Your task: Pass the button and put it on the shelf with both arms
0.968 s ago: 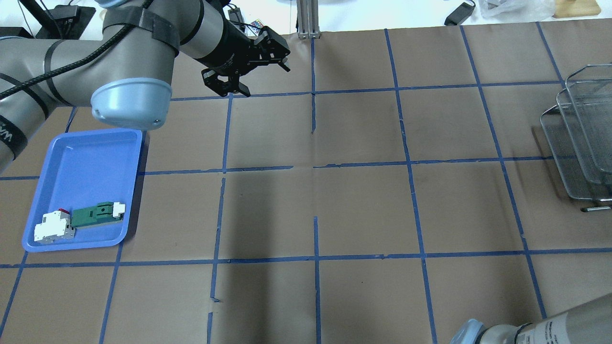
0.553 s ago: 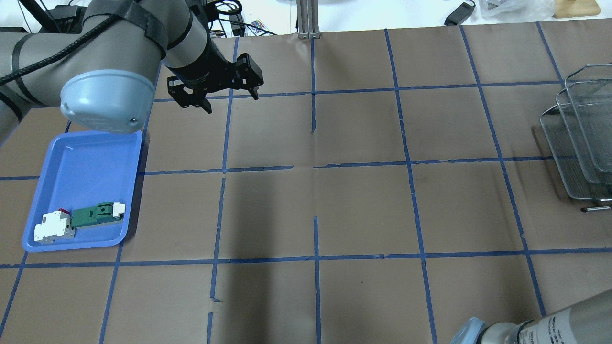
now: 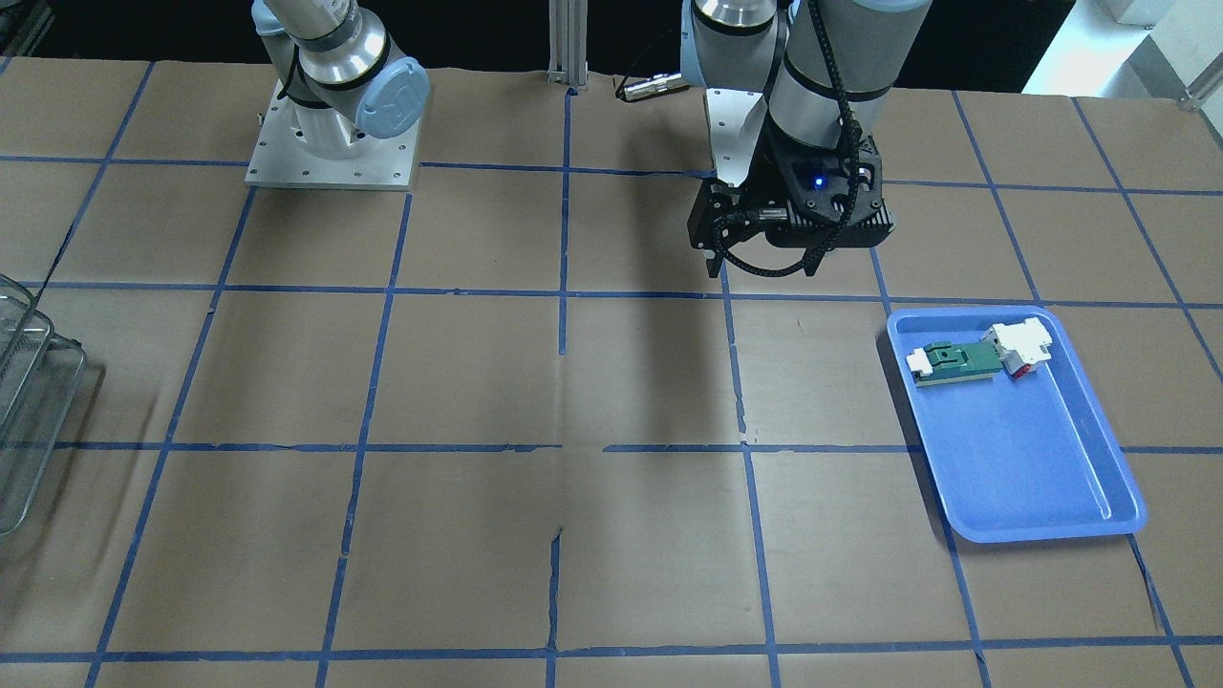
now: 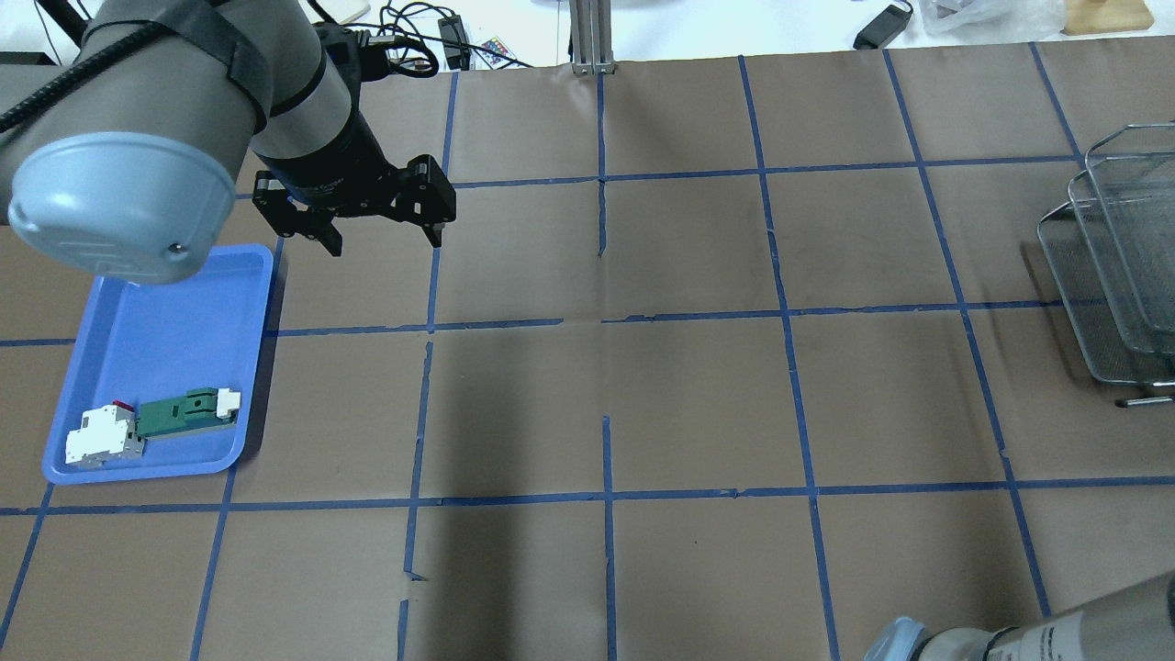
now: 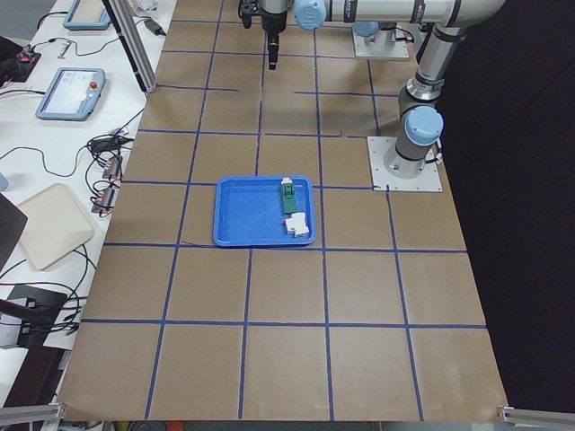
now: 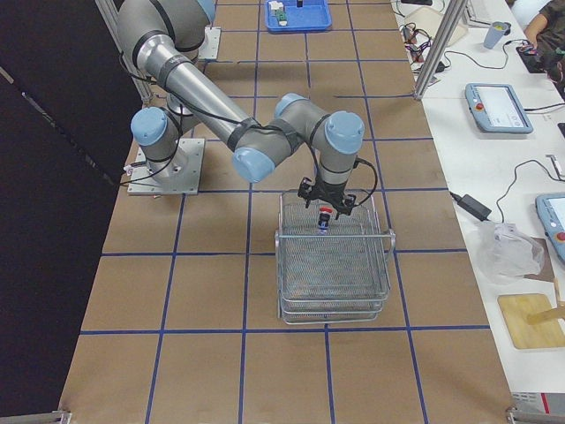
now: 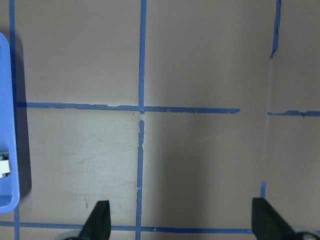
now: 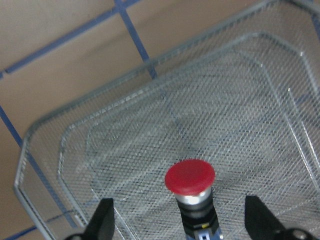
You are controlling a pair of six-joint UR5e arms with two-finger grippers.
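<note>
The button (image 8: 190,177), with a red head on a black body, stands upright over the mesh of the wire shelf (image 8: 125,150). My right gripper (image 8: 180,220) is open, one finger on each side of the button and apart from it. In the exterior right view the right gripper (image 6: 325,210) hangs over the shelf's (image 6: 335,274) top tier with the button (image 6: 325,219) under it. My left gripper (image 4: 386,240) is open and empty above the table, just right of the blue tray; its fingers (image 7: 100,220) stand wide apart.
The blue tray (image 4: 156,312) at the left holds a green-and-white connector (image 4: 184,413) and a white part (image 4: 101,439). The shelf (image 4: 1120,275) is at the table's right edge. Cables and a metal post (image 4: 592,37) lie along the far edge.
My left arm has swung left and nearer, carrying its open gripper from the far middle to beside the tray. The tray's parts have not moved.
</note>
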